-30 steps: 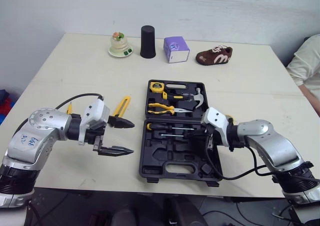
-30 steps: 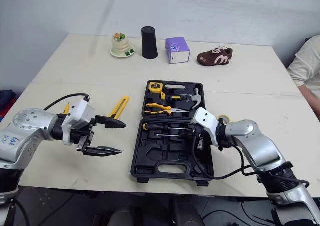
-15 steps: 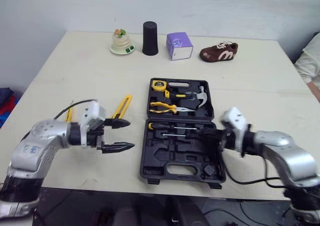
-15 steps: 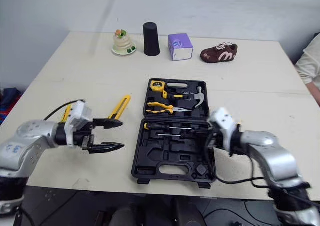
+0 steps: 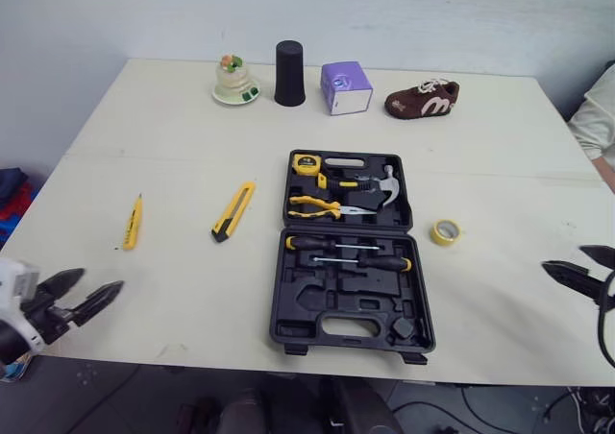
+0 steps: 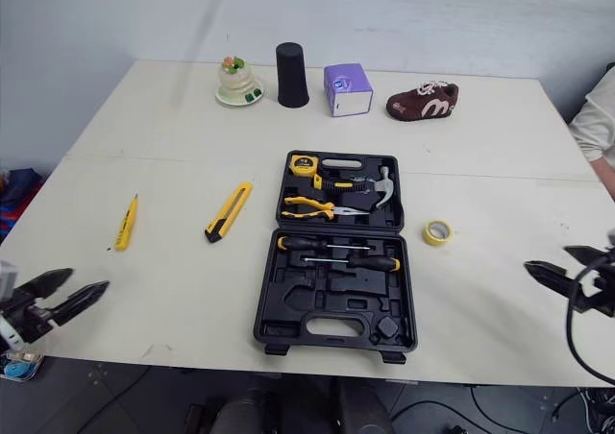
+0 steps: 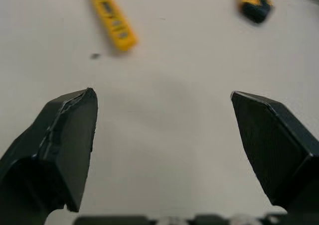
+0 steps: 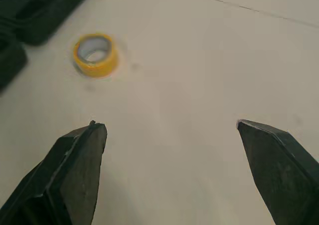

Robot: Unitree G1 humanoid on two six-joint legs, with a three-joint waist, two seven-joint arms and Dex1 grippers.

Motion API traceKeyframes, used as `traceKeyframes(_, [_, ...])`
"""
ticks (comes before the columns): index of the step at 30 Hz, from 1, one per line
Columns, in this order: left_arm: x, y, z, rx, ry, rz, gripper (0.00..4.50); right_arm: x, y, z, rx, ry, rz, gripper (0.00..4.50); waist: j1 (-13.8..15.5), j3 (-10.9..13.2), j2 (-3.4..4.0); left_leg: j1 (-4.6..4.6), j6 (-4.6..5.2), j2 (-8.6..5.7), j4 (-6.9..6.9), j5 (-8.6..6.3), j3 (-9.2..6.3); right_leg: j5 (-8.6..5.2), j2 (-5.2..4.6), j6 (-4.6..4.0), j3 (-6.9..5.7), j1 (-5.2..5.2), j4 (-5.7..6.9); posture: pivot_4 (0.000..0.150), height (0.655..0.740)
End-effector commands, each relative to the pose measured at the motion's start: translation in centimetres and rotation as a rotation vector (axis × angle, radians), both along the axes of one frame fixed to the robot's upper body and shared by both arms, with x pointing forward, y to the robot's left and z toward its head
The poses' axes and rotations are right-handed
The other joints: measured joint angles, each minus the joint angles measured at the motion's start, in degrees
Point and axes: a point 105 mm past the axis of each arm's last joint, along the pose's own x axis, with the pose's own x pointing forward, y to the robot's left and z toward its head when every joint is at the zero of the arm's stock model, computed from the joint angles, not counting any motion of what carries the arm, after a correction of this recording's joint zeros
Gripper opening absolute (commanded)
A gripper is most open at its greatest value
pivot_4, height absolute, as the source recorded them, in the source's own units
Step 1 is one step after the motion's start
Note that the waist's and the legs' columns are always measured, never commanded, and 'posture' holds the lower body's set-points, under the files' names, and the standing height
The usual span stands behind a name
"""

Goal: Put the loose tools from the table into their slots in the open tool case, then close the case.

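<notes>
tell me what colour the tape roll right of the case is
Yellow: the tape roll shows best in the right wrist view.

We see bright, soft, even light over table (image 5: 144,165). Shadows faint and short: small ones at foot of cup (image 5: 288,73) and shoe (image 5: 421,101), soft ring round tape (image 8: 95,55). Black case (image 5: 351,304) reads dark; we can hardly tell its empty recesses apart.

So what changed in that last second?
Both arms moved apart from the middle of the table, each toward its own side: the left gripper away from the knife, the right gripper away from the case, uncovering the tape. Both are open and empty; nothing was picked up. The knife, small yellow tool and open case lie where they were.
</notes>
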Motion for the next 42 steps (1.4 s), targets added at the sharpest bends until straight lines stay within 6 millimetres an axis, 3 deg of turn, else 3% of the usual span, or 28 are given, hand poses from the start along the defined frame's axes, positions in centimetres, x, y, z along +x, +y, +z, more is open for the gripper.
traceKeyframes(1, [0.5, 0.4, 1.4, -0.016, -0.068, 0.064, 4.5, 0.1, -0.8, 2.0, -0.046, -0.064, 0.006, 4.44, -0.02, 0.0, 0.0, 0.01, -0.01, 0.01, 0.0, 0.0, 0.0, 0.01, 0.01, -0.01, 0.0, 0.0, 0.0, 0.15, 0.7339])
traceKeyframes(5, [2.1, -1.0, 2.1, -0.053, -0.078, 0.078, 4.5, 0.7, 1.0, 3.0, -0.046, -0.095, 0.102, 4.44, 0.0, 0.0, 0.0, 0.0, -0.05, 0.02, -0.01, 0.05, 0.0, 0.07, 0.02, 0.02, 0.0, 0.0, 0.03, 0.15, 0.7339])
traceKeyframes(9, [4.4, -1.6, 1.8, -0.015, -0.022, 0.16, 4.5, 0.7, 5.6, 4.7, -0.04, -0.116, 0.319, 4.44, -0.02, 0.0, 0.04, 0.0, -0.12, 0.02, -0.07, 0.08, -0.02, 0.13, 0.06, 0.1, 0.0, -0.02, 0.07, 0.15, 0.7339])
traceKeyframes(13, [6.2, -1.3, 1.5, -0.022, 0.046, 0.273, 4.5, -0.7, 10.5, 7.0, 0.022, -0.131, 0.562, 4.44, 0.07, 0.03, 0.07, -0.03, -0.23, 0.02, -0.07, 0.13, -0.04, 0.15, 0.08, 0.13, 0.01, -0.04, 0.1, 0.15, 0.7339])
traceKeyframes(17, [8.2, -2.0, 1.4, -0.084, 0.107, 0.288, 4.5, -2.3, 13.5, 8.2, 0.092, -0.086, 0.753, 4.44, 0.26, 0.04, 0.0, -0.05, -0.36, 0.03, -0.03, 0.21, -0.06, 0.17, 0.08, 0.17, -0.01, -0.02, 0.06, 0.15, 0.7339])
traceKeyframes(21, [10.6, -3.0, 1.4, -0.123, 0.16, 0.264, 4.5, -2.8, 15.6, 8.6, 0.08, -0.059, 0.882, 4.44, 0.37, 0.07, -0.05, -0.07, -0.38, 0.01, 0.04, 0.22, -0.05, 0.18, 0.07, 0.2, -0.02, -0.02, 0.05, 0.15, 0.7339])
traceKeyframes(25, [12.4, -2.9, 0.1, -0.191, 0.29, 0.334, 4.5, -2.8, 17.4, 9.6, 0.072, -0.098, 0.978, 4.44, 0.48, 0.07, -0.07, -0.09, -0.42, 0.0, 0.13, 0.26, -0.06, 0.19, 0.08, 0.21, -0.04, -0.04, 0.13, 0.15, 0.7339])
traceKeyframes(27, [13.4, -4.5, -0.4, -0.178, 0.345, 0.28, 4.5, -2.9, 17.8, 10.1, 0.097, -0.117, 1.003, 4.44, 0.52, 0.06, -0.04, -0.05, -0.45, -0.01, 0.14, 0.29, -0.06, 0.19, 0.08, 0.21, -0.04, -0.03, 0.18, 0.15, 0.7339])
traceKeyframes(29, [13.9, -5.6, -0.8, -0.164, 0.38, 0.244, 4.5, -2.9, 18.0, 10.3, 0.106, -0.128, 1.009, 4.44, 0.7, 0.04, 0.0, -0.03, -0.47, -0.04, 0.14, 0.34, -0.06, 0.2, 0.05, 0.22, -0.02, -0.02, 0.23, 0.15, 0.7339])
traceKeyframes(32, [14.0, -5.7, -1.2, -0.138, 0.398, 0.256, 4.5, -2.7, 18.5, 10.4, 0.098, -0.135, 1.01, 4.44, 1.34, 0.0, 0.07, -0.01, -0.5, -0.04, 0.14, 0.37, -0.06, 0.2, 0.04, 0.22, -0.02, -0.02, 0.27, 0.15, 0.7339])
traceKeyframes(36, [13.7, -5.8, -1.3, -0.121, 0.409, 0.252, 3.26, -2.5, 18.7, 10.5, 0.112, -0.147, 1.0, 4.5, 1.63, -0.01, 0.1, 0.0, -0.5, -0.04, 0.15, 0.38, -0.05, 0.2, 0.02, 0.22, -0.01, -0.02, 0.29, 0.15, 0.7339])
traceKeyframes(42, [13.5, -5.8, -1.1, -0.073, 0.412, 0.231, 0.59, -2.3, 18.7, 10.8, 0.104, -0.163, 0.973, 4.5, 1.85, -0.01, 0.1, -0.03, -0.48, -0.05, 0.15, 0.38, -0.05, 0.2, -0.02, 0.22, -0.01, -0.02, 0.23, 0.15, 0.7339])
